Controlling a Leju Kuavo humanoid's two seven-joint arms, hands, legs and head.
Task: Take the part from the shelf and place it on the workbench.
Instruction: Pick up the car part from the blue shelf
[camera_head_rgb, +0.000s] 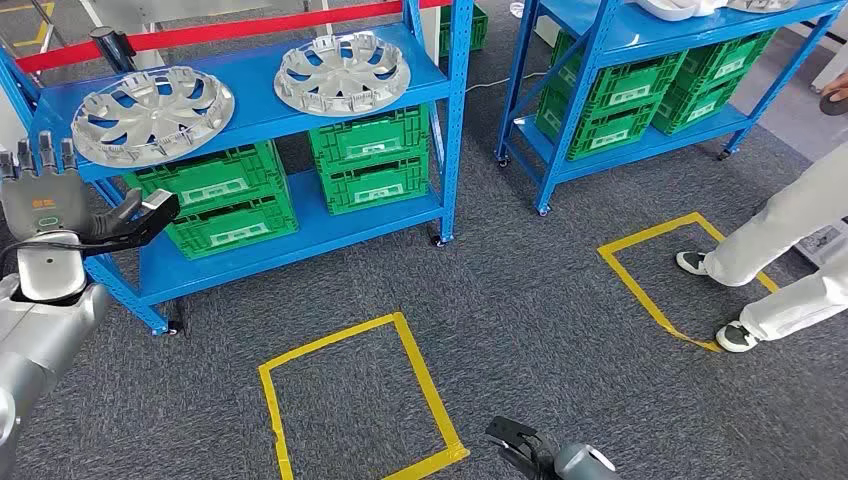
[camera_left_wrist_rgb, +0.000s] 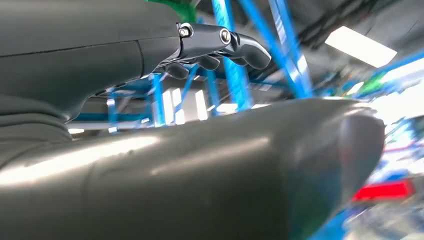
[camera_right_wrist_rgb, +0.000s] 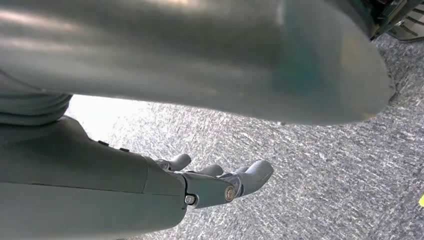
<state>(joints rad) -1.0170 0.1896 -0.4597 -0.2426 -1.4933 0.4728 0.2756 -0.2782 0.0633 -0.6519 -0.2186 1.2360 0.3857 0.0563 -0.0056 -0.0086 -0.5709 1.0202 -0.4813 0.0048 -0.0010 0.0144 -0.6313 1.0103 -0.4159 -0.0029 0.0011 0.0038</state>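
part: two silver wheel covers lie flat on the top deck of the blue shelf (camera_head_rgb: 420, 85), the left wheel cover (camera_head_rgb: 153, 113) nearer the raised arm, the right wheel cover (camera_head_rgb: 342, 72) just beside it, not touching
which one: likely the left, being closest to the raised hand; cannot say for sure
left hand (camera_head_rgb: 42, 195): raised in front of the shelf's left end, level with the top deck, fingers up and apart, thumb out toward the crates, holding nothing; in the left wrist view the fingers (camera_left_wrist_rgb: 245, 47) are slightly curled with nothing between them
right hand (camera_right_wrist_rgb: 220, 182): hanging low over the grey carpet, fingers loosely bent, empty
weight: looks like thin moulded plastic or light metal, probably light
stiffness: rigid disc but spokes and rim tabs look thin, could crack or flex if squeezed hard
slip: glossy finish, probably slick on the fingers
grip spot: outer rim at the near edge, or fingers hooked through a spoke opening; wide and flat, so two hands on opposite rim sides would be safer
below: green crates (camera_head_rgb: 220, 205) on the lower decks
floor: yellow tape square (camera_head_rgb: 355, 395) marked on the carpet
person: legs and shoes (camera_head_rgb: 740, 335) at the right
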